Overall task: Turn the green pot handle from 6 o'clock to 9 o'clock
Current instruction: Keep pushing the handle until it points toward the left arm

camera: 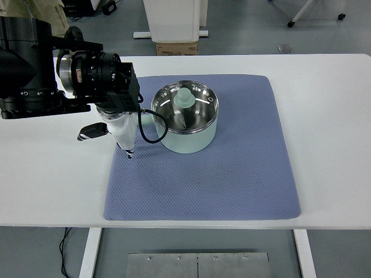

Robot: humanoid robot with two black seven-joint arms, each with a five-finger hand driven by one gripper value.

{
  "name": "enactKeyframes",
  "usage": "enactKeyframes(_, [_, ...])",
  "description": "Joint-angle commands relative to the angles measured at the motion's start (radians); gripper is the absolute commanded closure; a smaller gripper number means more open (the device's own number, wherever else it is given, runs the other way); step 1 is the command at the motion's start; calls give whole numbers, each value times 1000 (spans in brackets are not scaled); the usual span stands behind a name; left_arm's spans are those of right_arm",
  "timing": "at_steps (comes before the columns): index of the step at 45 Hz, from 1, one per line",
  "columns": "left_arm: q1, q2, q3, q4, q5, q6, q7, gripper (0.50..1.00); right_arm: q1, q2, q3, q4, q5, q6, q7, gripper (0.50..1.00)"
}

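Note:
A pale green pot [186,130] with a shiny steel inside stands on the blue-grey mat [232,174], left of its middle. Its short green handle [147,120] points left, towards 9 o'clock, and is partly hidden by my hand and a black cable. My left hand [117,132] hangs just left of the pot, right beside the handle. Its white fingers [128,145] point down at the mat's left edge and its dark thumb [91,132] sticks out to the left. It holds nothing. A pale green knob sits on top of the pot's glass lid.
The mat lies on a white table [324,116]. My bulky black left arm [35,75] covers the table's far left. A cardboard box [177,48] and a white stand sit on the floor behind the table.

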Motion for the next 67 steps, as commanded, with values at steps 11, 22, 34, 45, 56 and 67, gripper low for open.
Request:
enactKeyframes(11, [0,0,14,31,32,29,1,500,0,0,0,0,0,0,0,500])
enactKeyframes(22, [0,-4,23,40,51,38,10,500,0,0,0,0,0,0,0,500])
enactKeyframes(34, [2,-6,26,35,50,47,3,500,0,0,0,0,0,0,0,500])
enactKeyframes(45, [-4,-1,26,3,48,42,-31,500,0,0,0,0,0,0,0,500])
enactKeyframes(56, [-26,-1,11,-68,-60,38,-41,500,0,0,0,0,0,0,0,500])
enactKeyframes(67, [-26,-6,-47,-92,-217,38,-41,500,0,0,0,0,0,0,0,500])
